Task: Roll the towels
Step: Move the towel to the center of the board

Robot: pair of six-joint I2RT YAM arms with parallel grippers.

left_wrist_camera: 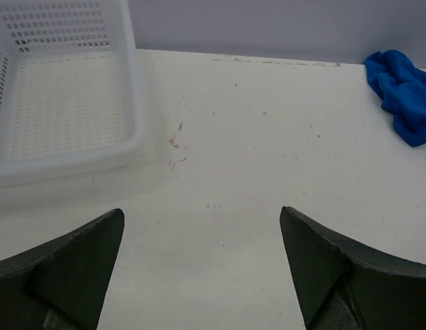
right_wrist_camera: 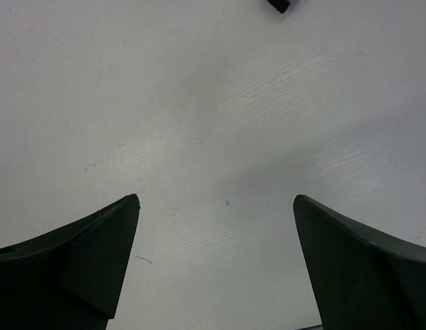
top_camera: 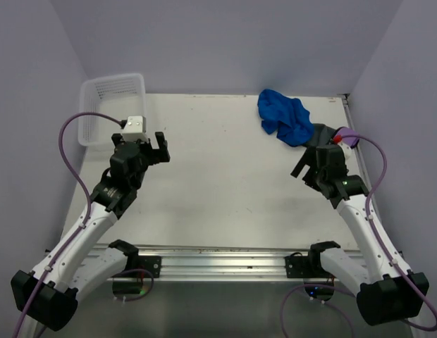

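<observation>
A crumpled blue towel lies at the back right of the white table, and shows at the right edge of the left wrist view. My left gripper is open and empty above the table's left side, near the basket. In its wrist view the left gripper has bare table between its fingers. My right gripper is open and empty, just in front of the towel. In its wrist view the right gripper shows only bare table between its fingers; the towel is out of that view.
A white perforated plastic basket stands at the back left corner, empty in the left wrist view. Lavender-grey walls close the table at the back and sides. A metal rail runs along the near edge.
</observation>
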